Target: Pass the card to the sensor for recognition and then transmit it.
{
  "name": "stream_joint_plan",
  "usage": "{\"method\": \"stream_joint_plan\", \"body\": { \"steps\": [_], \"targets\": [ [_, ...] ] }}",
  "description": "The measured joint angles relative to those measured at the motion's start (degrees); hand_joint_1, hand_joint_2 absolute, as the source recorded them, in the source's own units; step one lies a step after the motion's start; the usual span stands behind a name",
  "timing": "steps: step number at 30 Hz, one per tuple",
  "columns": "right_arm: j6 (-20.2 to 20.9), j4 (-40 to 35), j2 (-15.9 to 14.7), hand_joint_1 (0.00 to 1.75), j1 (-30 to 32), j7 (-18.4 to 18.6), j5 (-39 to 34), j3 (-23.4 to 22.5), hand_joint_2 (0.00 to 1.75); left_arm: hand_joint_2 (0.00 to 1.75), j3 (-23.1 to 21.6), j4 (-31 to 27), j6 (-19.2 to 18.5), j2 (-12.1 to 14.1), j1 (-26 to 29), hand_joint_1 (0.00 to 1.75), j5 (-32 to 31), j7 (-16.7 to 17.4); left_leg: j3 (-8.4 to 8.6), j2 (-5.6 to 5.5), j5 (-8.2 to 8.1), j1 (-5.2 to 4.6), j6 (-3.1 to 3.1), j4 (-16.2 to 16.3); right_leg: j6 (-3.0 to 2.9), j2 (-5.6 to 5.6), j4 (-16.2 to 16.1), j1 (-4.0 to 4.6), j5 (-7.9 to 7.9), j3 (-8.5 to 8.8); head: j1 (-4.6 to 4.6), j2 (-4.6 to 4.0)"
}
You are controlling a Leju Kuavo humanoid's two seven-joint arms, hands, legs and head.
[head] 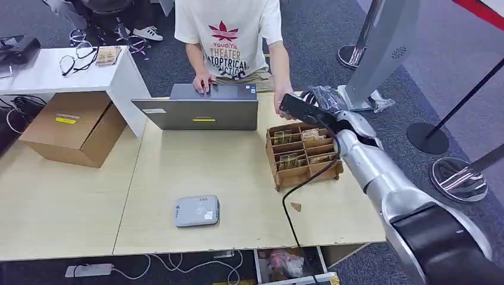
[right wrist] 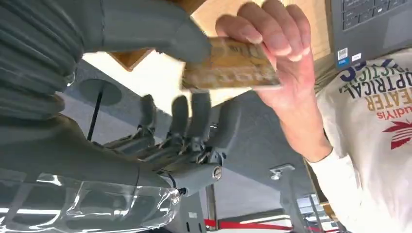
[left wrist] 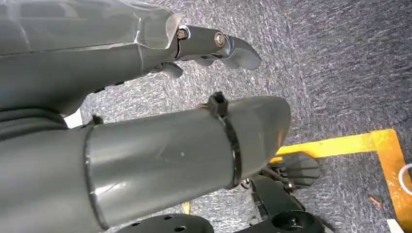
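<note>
From the head view, the robot's right hand (head: pixel 309 102) reaches over the far right corner of the table (head: pixel 178 172), above the wooden tray (head: pixel 303 155) of cards, and meets a person's hand (head: pixel 282 100) there. The grey card reader (head: pixel 197 211) lies near the table's front edge, well apart from the handover. A laptop (head: pixel 199 107) stands in front of the person.

In the left wrist view, the left hand (left wrist: pixel 214 46) hangs above the carpet with nothing in it, its fingers curled slightly and apart.

In the right wrist view, the gold card (right wrist: pixel 233 65) sits by the right hand's thumb (right wrist: pixel 160 29), with the hand wide open, while the person's fingers grip the card's far end. Only the person holds it, so this appears to be the handover, the last step.

To do it well, the robot should hold the arm steady and keep its hand open until the person's grip is clearly firm. It should then draw back gently, without tugging or brushing the tray.
</note>
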Motion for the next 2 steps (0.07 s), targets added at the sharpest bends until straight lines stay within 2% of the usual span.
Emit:
{"method": "stream_joint_plan", "body": {
  "steps": [2],
  "targets": [
    [-0.1,0.3,0.1,0.00,0.0,-0.2,0.2,0.1,1.75,0.00,0.0,0.0,0.0,0.0,0.0,0.00,0.0,0.0,0.00,0.00,0.00,0.00,0.00,0.0,0.00,0.00,0.0,0.00,0.00,0.00,0.00,0.00]
  ]
}}
